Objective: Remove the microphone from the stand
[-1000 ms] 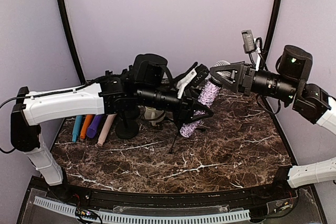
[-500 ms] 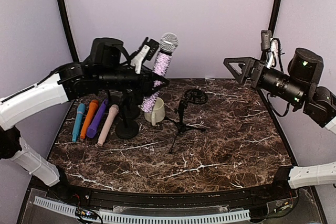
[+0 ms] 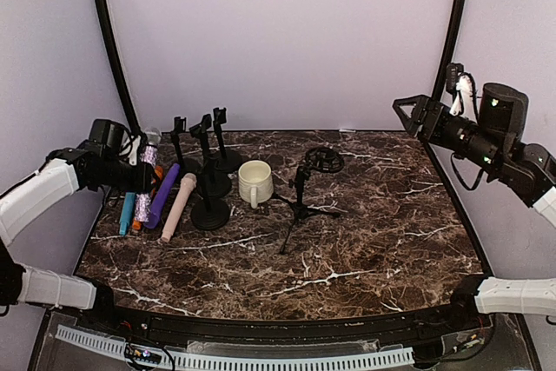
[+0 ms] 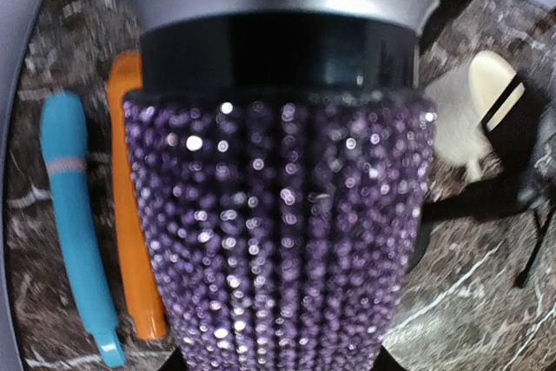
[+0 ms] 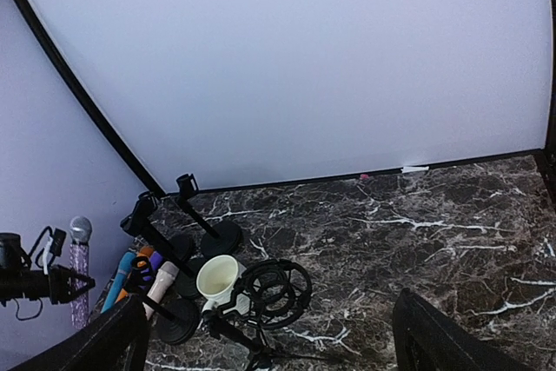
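Two arms were seen above the marbled worktop [image 3: 373,241]. The left tool [image 3: 137,178] was closed around the glittery purple microphone [image 3: 149,155], which was held upright, silver grille uppermost, at the far left edge. It was well apart from the black tripod stand [image 3: 300,202] near the middle. The microphone's lower end was seen just over a row of four others laid flat: a teal one [image 4: 78,223], an orange one [image 4: 135,241], a plain purple one [image 3: 165,199] and a pink one [image 3: 178,206]. In the left wrist view the glittery body filled most of the frame, and the tool's own fingers could not be made out there. Four round-based stands [image 3: 209,215] were grouped just right of that row. A cream mug [image 3: 254,182] was placed between them and the tripod stand. The right tool [image 3: 407,117] was held high at the right side, its fingers spread wide, with nothing gripped.
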Robot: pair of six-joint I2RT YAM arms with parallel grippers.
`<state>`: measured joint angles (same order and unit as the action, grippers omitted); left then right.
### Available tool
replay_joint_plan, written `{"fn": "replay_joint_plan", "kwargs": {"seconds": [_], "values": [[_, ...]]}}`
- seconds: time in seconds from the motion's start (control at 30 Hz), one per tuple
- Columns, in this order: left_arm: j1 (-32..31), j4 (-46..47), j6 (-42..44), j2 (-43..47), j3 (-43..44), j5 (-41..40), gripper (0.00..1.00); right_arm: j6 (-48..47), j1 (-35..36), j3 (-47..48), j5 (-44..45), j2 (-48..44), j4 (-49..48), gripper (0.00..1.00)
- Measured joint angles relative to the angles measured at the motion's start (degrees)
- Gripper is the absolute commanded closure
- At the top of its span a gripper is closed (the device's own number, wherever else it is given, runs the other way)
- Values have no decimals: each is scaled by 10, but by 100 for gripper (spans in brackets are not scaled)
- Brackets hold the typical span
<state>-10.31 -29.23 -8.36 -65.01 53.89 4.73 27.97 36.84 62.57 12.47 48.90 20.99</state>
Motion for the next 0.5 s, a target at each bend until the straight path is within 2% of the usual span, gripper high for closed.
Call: {"fn": "replay_joint_plan", "kwargs": {"seconds": [0.17, 0.5], "values": [[2, -9, -12, -41, -84, 9, 86, 11, -38, -22, -27, -4, 8, 1], [2, 43, 0, -143, -78, 19, 81, 24, -58, -42, -61, -4, 9, 1]]}}
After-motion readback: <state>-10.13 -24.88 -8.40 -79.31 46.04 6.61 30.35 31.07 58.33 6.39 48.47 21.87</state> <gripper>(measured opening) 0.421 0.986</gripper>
